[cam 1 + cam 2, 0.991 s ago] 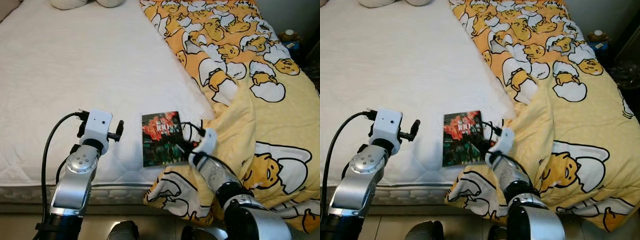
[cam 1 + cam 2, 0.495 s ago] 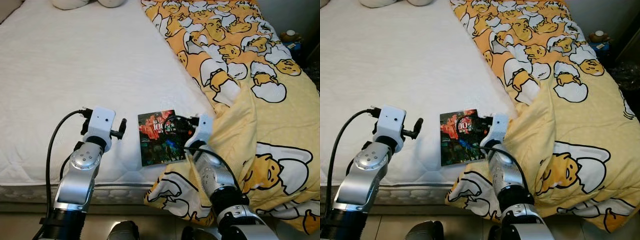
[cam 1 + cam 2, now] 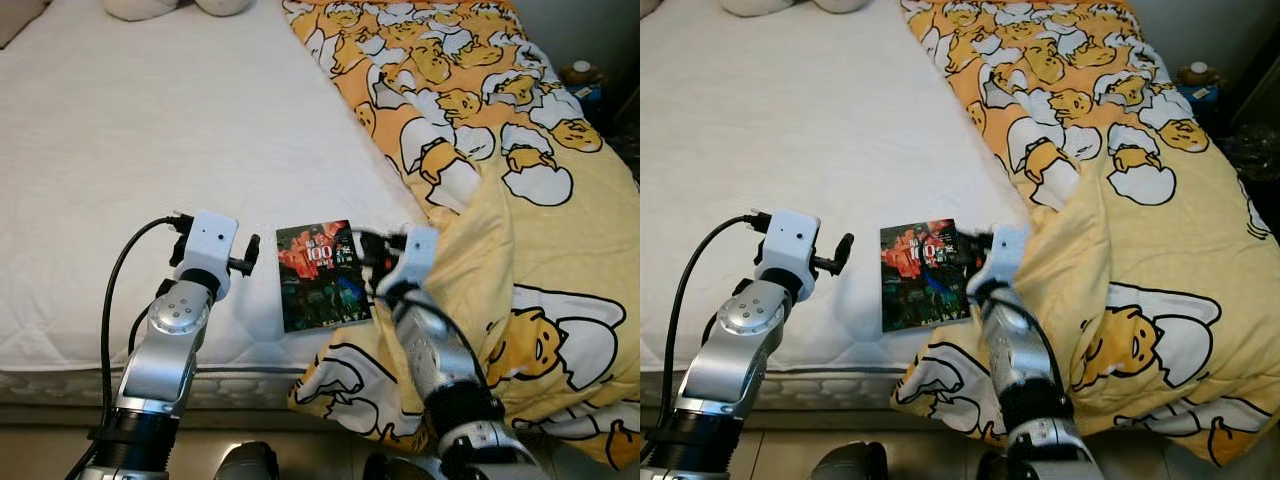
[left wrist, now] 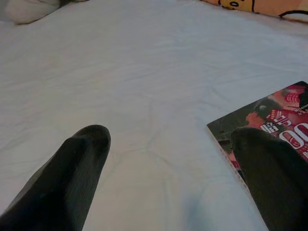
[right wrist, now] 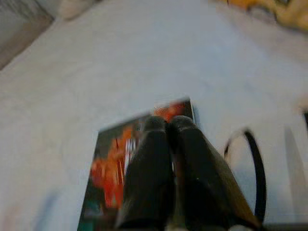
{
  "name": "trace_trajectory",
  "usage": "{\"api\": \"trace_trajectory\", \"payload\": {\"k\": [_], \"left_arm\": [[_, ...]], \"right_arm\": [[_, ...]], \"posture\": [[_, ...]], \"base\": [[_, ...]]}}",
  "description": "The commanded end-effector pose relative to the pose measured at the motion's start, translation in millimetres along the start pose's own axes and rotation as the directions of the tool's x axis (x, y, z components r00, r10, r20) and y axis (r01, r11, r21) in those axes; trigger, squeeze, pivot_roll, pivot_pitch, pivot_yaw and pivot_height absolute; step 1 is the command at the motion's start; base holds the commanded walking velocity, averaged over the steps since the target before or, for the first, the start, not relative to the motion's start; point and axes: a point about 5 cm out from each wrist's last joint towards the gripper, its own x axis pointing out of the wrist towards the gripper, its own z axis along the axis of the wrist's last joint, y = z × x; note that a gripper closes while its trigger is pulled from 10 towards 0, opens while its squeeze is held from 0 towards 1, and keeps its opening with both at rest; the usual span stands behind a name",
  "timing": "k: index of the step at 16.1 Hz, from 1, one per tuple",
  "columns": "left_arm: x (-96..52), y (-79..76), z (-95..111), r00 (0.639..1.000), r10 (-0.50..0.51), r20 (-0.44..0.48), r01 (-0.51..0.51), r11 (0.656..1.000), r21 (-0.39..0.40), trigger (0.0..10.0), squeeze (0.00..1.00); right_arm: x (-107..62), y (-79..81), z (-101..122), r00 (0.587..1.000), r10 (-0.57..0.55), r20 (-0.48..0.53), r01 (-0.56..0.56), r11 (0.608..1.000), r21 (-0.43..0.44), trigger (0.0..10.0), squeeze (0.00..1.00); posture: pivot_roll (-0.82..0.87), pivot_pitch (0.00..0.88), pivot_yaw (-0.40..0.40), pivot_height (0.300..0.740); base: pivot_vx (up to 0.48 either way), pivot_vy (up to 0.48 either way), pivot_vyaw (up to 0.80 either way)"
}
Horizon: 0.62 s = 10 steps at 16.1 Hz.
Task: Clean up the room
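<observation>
A book with a red and dark cover lies flat on the white mattress, near its front edge. My right gripper is shut, its two black fingers pressed together with their tips over the book's cover near its right side; nothing is between them. In the eye view the right gripper reaches in from the duvet side. My left gripper is open and well above the sheet just left of the book, with one finger overlapping the book's corner. The left wrist's white camera box stands above it.
A yellow duvet printed with egg characters covers the bed's right half and hangs over the front corner. Pillows lie at the head of the bed. Small items stand on a surface beyond the bed's right side. The mattress edge runs along the front.
The right gripper has risen over the book's right edge. The book has slid slightly left. The left gripper has edged right, closer to the book.
</observation>
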Motion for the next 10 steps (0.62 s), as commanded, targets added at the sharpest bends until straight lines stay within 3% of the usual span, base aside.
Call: {"api": "trace_trajectory", "payload": {"k": [1,2,3,6,8,10], "left_arm": [[1.3,-4.4,-1,1.000,-0.021,0.001,0.021,1.000,0.004,10.0,0.00],[0.2,-10.1,0,0.998,-0.060,0.024,0.061,0.998,-0.015,10.0,0.00],[-1.8,-18.0,2,0.992,-0.110,0.061,0.115,0.991,-0.072,10.0,0.00],[-2.4,-31.7,4,0.981,-0.151,0.123,0.168,0.975,-0.142,10.0,0.00],[1.3,-43.9,9,0.972,-0.177,0.158,0.202,0.966,-0.160,10.0,0.00],[3.1,-49.4,11,0.967,-0.185,0.176,0.213,0.964,-0.160,10.0,0.00]], "right_arm": [[-3.1,-4.1,-2,1.000,-0.013,-0.011,0.013,1.000,-0.014,10.0,1.00],[-9.6,-15.8,3,0.998,-0.060,0.023,0.063,0.979,-0.196,10.0,1.00],[-21.3,-31.6,12,0.987,-0.121,0.102,0.152,0.906,-0.395,10.0,1.00],[-53.9,-60.4,32,0.920,-0.274,0.281,0.376,0.824,-0.424,10.0,1.00],[-69.2,-53.3,37,0.892,-0.272,0.362,0.411,0.822,-0.394,10.0,1.00],[-70.7,-39.1,35,0.897,-0.221,0.383,0.370,0.851,-0.374,10.0,1.00]], "posture": [[0.19,0.097,0.011,0.740],[0.18,0.089,0.004,0.740],[0.17,0.076,-0.002,0.740],[0.12,0.036,-0.011,0.740],[0.09,0.012,-0.013,0.740],[0.07,0.000,-0.015,0.740]], "base": [[0.000,0.000,0.00],[0.000,0.000,0.00],[0.000,0.000,0.00],[0.000,0.000,0.00],[0.000,0.000,0.00],[0.000,0.000,0.00]]}}
